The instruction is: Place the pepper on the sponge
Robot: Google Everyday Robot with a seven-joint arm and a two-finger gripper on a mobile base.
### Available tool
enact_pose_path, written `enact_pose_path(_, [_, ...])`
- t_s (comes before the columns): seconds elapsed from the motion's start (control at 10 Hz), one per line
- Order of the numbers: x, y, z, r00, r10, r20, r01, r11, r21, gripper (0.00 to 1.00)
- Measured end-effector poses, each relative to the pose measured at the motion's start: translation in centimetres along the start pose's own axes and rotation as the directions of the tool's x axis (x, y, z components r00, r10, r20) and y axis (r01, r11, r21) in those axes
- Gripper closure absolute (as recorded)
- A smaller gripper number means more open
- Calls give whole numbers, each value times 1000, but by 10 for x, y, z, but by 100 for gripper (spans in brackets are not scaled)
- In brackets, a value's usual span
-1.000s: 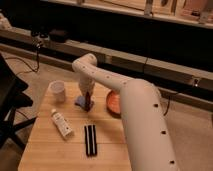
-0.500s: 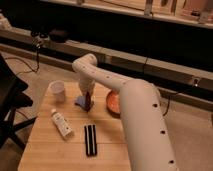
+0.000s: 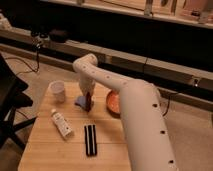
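My white arm reaches from the lower right across the wooden table (image 3: 55, 150). The gripper (image 3: 88, 102) points down at the table's far middle, directly over the blue-grey sponge (image 3: 80, 102). A small dark red pepper (image 3: 88, 100) shows at the gripper's tip, just above or touching the sponge. The sponge's right part is hidden behind the gripper.
A white cup (image 3: 58, 90) stands at the far left. A white bottle (image 3: 61, 123) lies left of centre. A black ribbed block (image 3: 90, 139) lies in the middle front. An orange-red bowl (image 3: 113, 101) sits right of the sponge, partly behind my arm.
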Motion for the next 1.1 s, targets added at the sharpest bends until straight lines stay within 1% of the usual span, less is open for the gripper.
enact_pose_path(1.1, [-2, 0, 3, 999, -43, 15, 43, 999, 4, 74])
